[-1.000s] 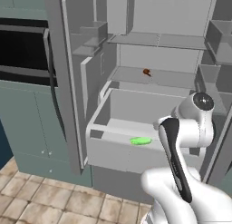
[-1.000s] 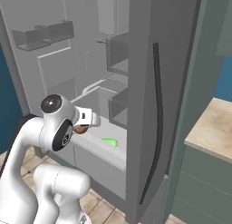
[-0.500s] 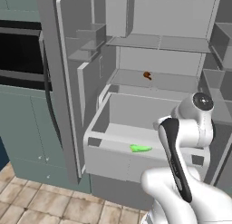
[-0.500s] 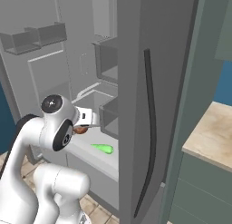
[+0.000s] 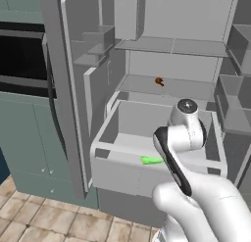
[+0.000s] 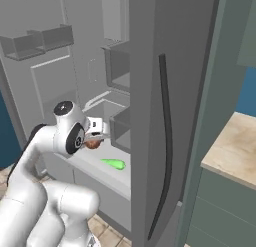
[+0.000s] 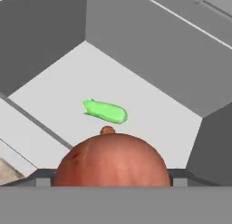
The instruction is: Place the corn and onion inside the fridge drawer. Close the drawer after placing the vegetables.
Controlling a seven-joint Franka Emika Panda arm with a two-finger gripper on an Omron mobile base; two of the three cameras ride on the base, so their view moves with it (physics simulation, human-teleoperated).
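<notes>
The left base view looks forward and down from behind the arm's left into the open fridge [image 5: 147,50], seeing the fridge drawer [image 5: 147,172] almost head-on. The right base view faces the same drawer [image 6: 100,166] obliquely, seemingly closer. The hand view peers steeply down into it [image 7: 149,51]. All three share the corn [image 5: 152,160] [image 6: 114,164] [image 7: 105,110].

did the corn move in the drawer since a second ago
No. The corn lies at the same spot near the front wall of the fridge drawer; the whole view shifted, so the camera moved.
</notes>
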